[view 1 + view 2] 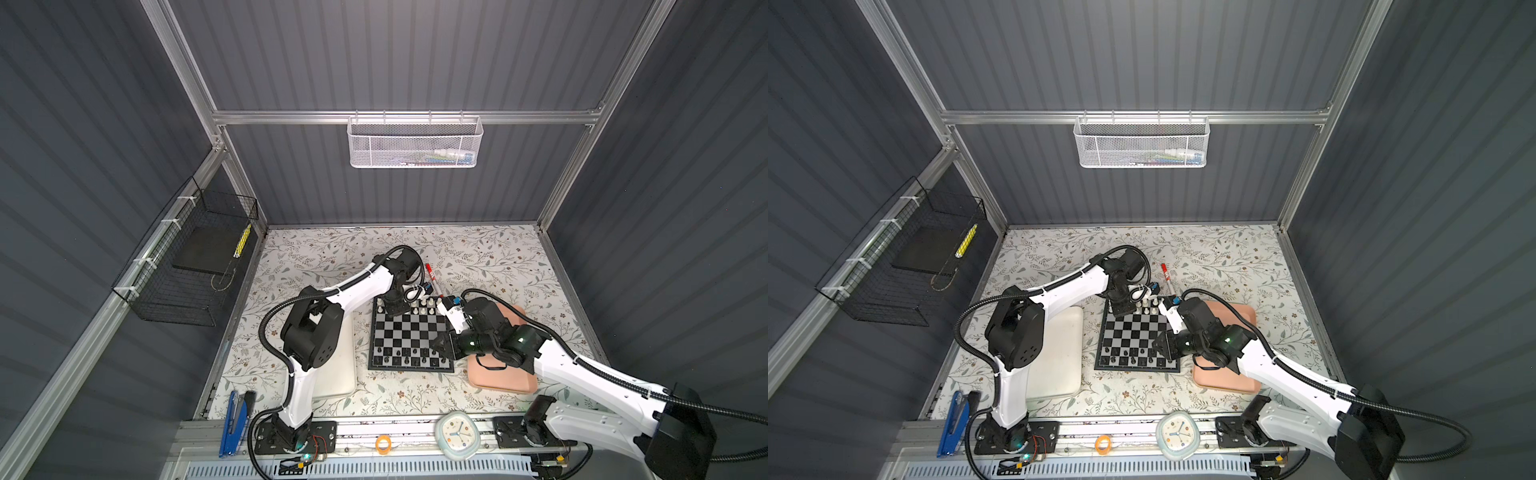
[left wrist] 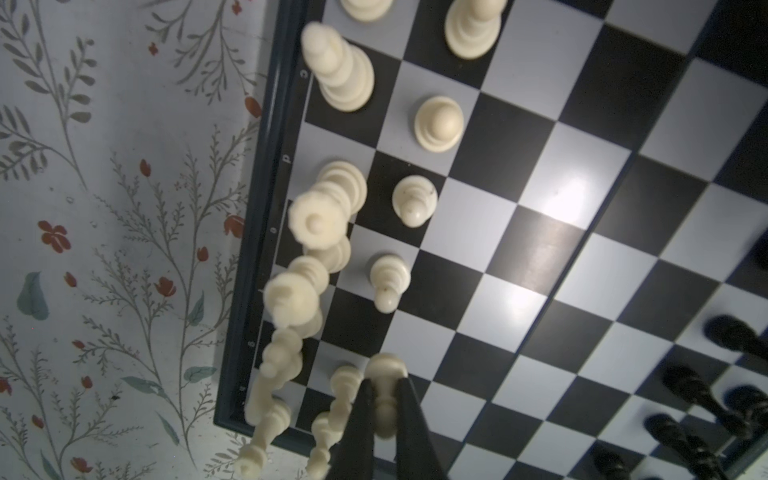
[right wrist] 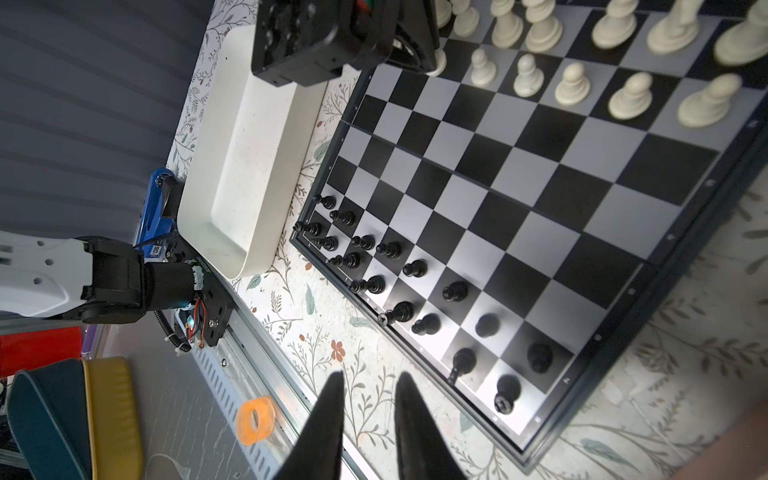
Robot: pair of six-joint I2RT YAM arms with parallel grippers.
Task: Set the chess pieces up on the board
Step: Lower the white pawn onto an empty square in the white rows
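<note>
At the left of the desk (image 1: 316, 257) lay the white tray (image 1: 336, 374), and the part of it seen from the right wrist held no pieces. Just right of it, the left hand (image 2: 384, 399) reached down over the far left corner of the board (image 1: 415, 332), its fingers (image 2: 361, 424) closed on the stem of a cream-white pawn (image 2: 385, 370). That pawn was upright in the second row from the far edge, in line with the other white pawns (image 3: 528, 77). Whether its base already touched the square could not be told. The other cream-white pieces (image 1: 424, 307) stood in the two far rows and the black pieces (image 1: 405, 357) in the two near rows, with the middle of the board bare. Further right, the right hand (image 3: 370, 376) hovered by the right edge of the board, its jaws a little apart and nothing between them. Beneath that arm lay the pink tray (image 1: 498, 374), mostly hidden.

The step in hand looked like the seating of a white pawn in its row, with the setup seemingly close to done. The next move probably called for a short, straight descent until the base sat flat in the middle of its square. After that, a small opening of the jaws and a vertical lift would suit, since a neighbouring pawn stood just beside one finger and a wide release could knock it over
</note>
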